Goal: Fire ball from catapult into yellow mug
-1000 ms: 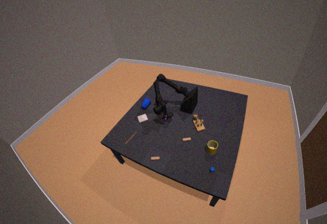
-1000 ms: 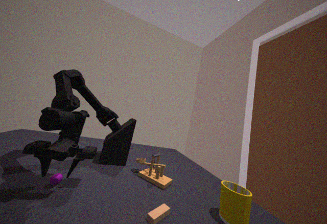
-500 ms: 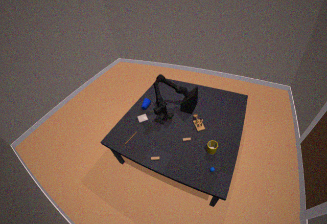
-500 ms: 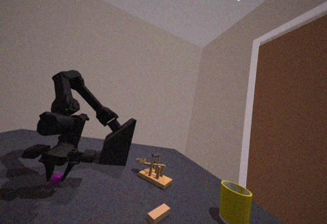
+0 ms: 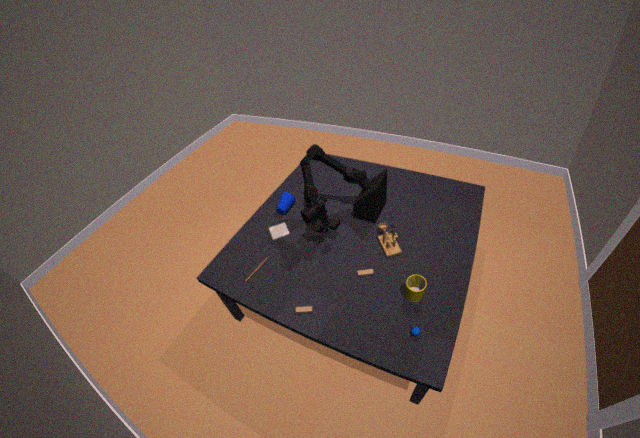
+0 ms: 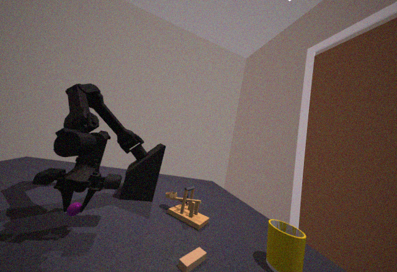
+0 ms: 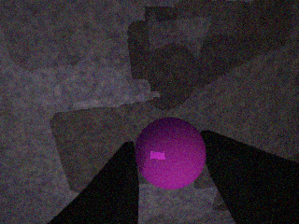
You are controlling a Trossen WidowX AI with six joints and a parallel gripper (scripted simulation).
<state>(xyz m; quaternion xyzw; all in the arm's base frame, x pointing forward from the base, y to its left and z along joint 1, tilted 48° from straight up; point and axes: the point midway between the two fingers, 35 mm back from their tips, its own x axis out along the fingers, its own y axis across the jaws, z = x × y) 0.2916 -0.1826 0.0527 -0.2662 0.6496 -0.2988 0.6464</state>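
My gripper (image 6: pixel 74 209) (image 7: pixel 167 145) points down and is shut on the magenta ball (image 6: pixel 74 208) (image 7: pixel 171 153), with one fingertip against each side of it. The ball is at or just above the table top; the exact height is hard to tell. In the top view the arm mostly hides the ball. The wooden catapult (image 5: pixel 389 243) (image 6: pixel 189 216) stands to the right of the arm's base, its cup end raised to the left in the exterior view. The yellow mug (image 5: pixel 415 288) (image 6: pixel 285 246) stands upright in front of the catapult, near the table's right edge.
On the dark table (image 5: pixel 341 288) lie a blue cup (image 5: pixel 285 203), a white square (image 5: pixel 279 230), a thin stick (image 5: pixel 256 269), two wooden blocks (image 5: pixel 365 272) (image 5: pixel 303 309) and a blue ball (image 5: pixel 415 331). One block also shows in the exterior view (image 6: pixel 192 259).
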